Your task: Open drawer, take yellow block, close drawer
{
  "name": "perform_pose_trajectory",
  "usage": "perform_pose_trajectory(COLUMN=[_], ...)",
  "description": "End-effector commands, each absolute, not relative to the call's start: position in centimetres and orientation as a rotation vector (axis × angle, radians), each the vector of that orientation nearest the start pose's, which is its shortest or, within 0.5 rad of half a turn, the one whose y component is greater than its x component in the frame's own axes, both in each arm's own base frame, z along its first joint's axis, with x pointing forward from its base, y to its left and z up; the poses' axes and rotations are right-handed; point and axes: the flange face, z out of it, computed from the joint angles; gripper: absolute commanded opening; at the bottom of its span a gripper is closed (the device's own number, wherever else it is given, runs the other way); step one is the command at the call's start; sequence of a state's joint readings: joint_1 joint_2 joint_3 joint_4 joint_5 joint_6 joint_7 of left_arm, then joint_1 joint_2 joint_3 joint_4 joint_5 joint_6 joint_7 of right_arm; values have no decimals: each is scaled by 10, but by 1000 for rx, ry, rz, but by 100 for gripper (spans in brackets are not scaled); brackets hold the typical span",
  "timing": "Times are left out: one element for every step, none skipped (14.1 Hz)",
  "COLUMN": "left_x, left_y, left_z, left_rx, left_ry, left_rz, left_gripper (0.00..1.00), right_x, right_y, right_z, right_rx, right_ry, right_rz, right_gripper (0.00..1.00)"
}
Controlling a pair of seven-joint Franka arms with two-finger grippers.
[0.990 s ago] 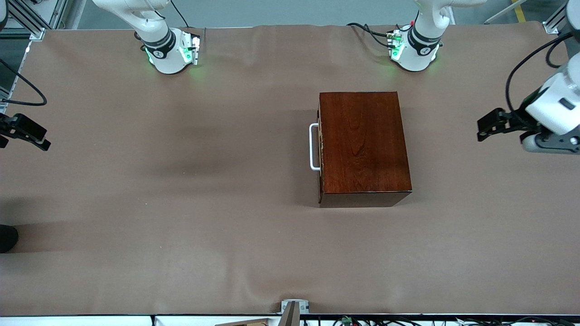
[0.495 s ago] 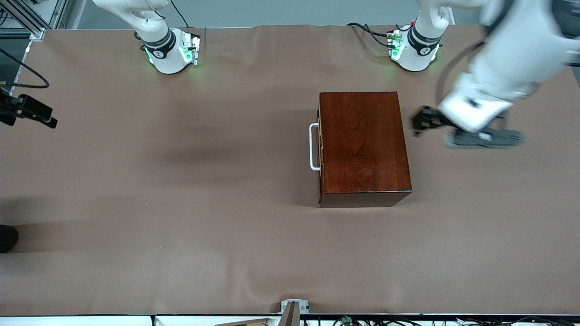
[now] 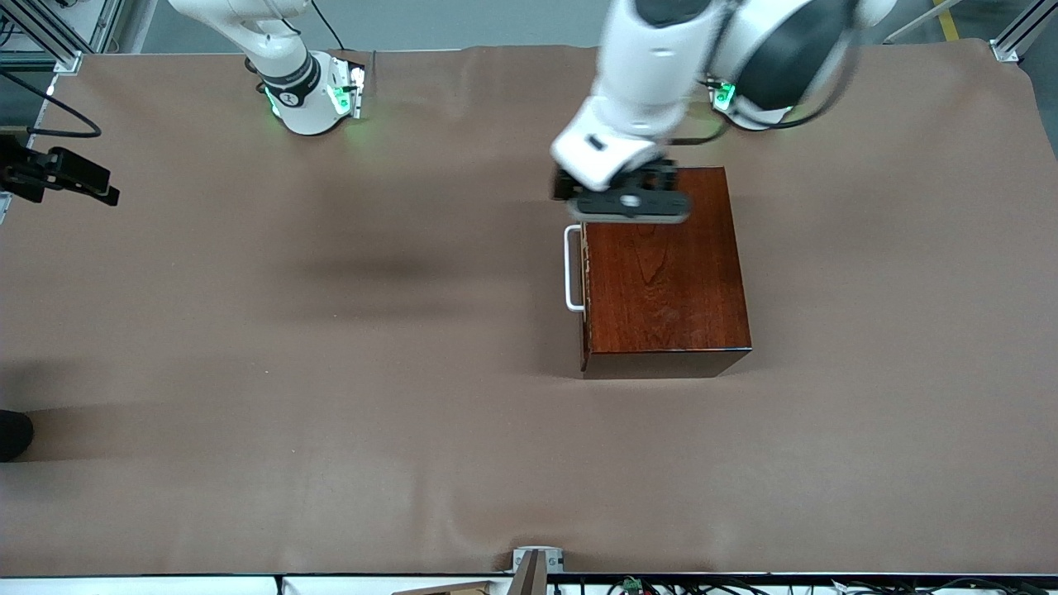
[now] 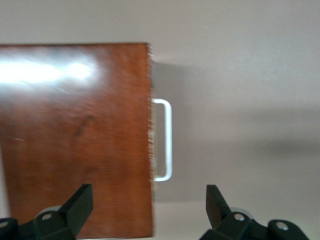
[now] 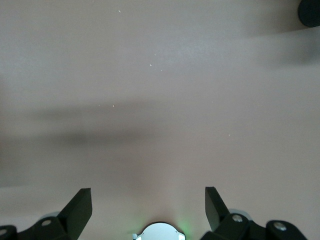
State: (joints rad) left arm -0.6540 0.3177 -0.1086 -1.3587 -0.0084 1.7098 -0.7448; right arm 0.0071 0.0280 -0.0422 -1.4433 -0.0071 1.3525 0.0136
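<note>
Front and wrist views of a two-arm station at a table covered with a brown cloth. A glossy, dark reddish-brown wooden box stands on the cloth toward the left arm's end of the table, nearer to the bases than to the front camera. The drawer is shut inside the box, so that only its white U-shaped handle projects from the box's face that is turned toward the right arm's end of the table. The yellow block shows in none of the views. The left arm reaches from its base to hang above the box's corner that lies nearest the bases, on the handle's side; the left gripper is up in the air over that corner, its two dark fingers spread wide apart and holding nothing. In the left wrist view the box top and the handle lie below the gripper, one finger over the wood and the other over bare cloth past the handle. The right arm waits at its own end of the table, its right gripper at the edge of the front view, above the cloth. The right wrist view shows its fingers likewise parted and empty, with only bare cloth beneath them.
</note>
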Motion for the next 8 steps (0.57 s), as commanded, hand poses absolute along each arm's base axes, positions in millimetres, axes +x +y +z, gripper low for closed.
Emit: perform_pose_trajectory(left_x=[474, 468, 461, 459, 456, 455, 455, 457], left_y=[-490, -504, -520, -531, -541, -546, -551, -553], left_z=[520, 504, 484, 468, 451, 433, 416, 400], left_rx=[-3208, -3203, -3193, -3189, -3176, -3147, -3129, -3118], left_ry=[25, 28, 7, -36, -29, -2, 21, 23], left_rz=[15, 26, 41, 38, 24, 16, 15, 25], left_gripper=[100, 100, 100, 100, 100, 100, 100, 100], right_x=[535, 535, 536, 537, 539, 543, 547, 552], right_y=[-17, -18, -18, -20, -22, -22, -22, -23], right_z=[659, 660, 659, 658, 658, 658, 661, 662], right_rx=[-3136, -3136, -3136, -3138, -3140, -3140, -3140, -3143], right_ry=[89, 91, 91, 97, 102, 104, 104, 104], right_rz=[171, 169, 166, 164, 147, 109, 51, 3], right_gripper=[100, 100, 100, 100, 100, 100, 100, 100])
